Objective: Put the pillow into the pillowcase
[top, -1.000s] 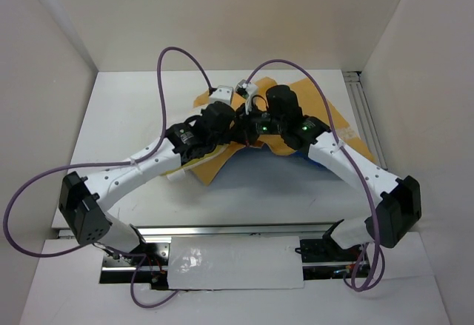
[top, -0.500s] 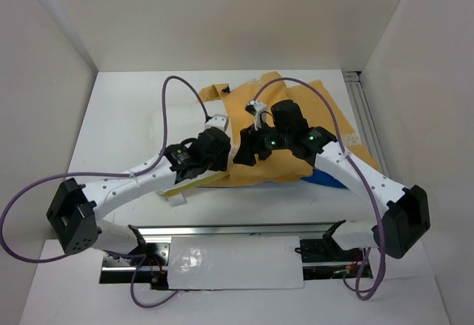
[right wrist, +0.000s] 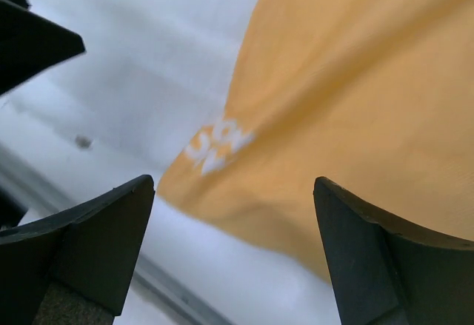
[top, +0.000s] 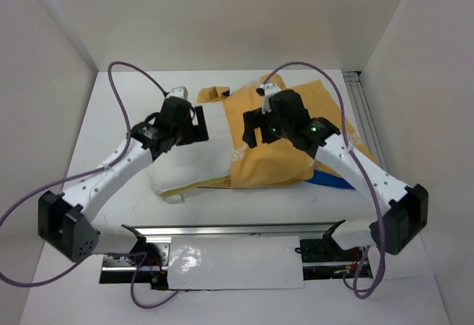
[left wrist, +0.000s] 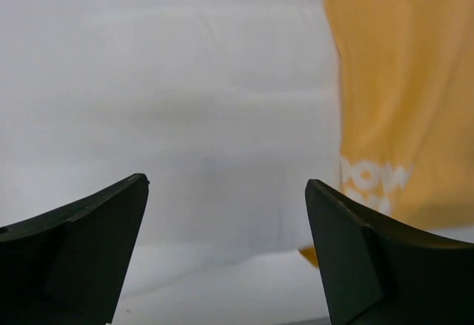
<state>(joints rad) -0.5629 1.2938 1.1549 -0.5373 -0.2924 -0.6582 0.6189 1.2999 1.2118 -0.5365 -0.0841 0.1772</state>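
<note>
The white pillow point(top: 189, 155) lies mid-table, its left half bare and its right half under the pillowcase point(top: 278, 155). The pillowcase shows its orange inside, with a blue strip point(top: 326, 178) at the near right. My left gripper point(top: 198, 124) hovers open over the pillow's far left part, holding nothing. My right gripper point(top: 249, 131) hovers open above the pillowcase's left edge, also holding nothing. The left wrist view has white pillow point(left wrist: 178, 81) between the jaws of the left gripper point(left wrist: 226, 184) and orange pillowcase point(left wrist: 404, 81) to the right. In the right wrist view, the right gripper point(right wrist: 233, 184) frames the pillowcase point(right wrist: 355, 81) edge and the pillow point(right wrist: 148, 58).
The white table point(top: 126, 95) is boxed in by white walls on three sides. A metal rail point(top: 363, 110) runs along its right edge and another rail point(top: 237, 229) along the front. Purple cables loop above both arms.
Both grippers went from shut to open and let go of the pillowcase, which dropped flat over the pillow's right half. The left arm swung left, the right one moved slightly to the right.
</note>
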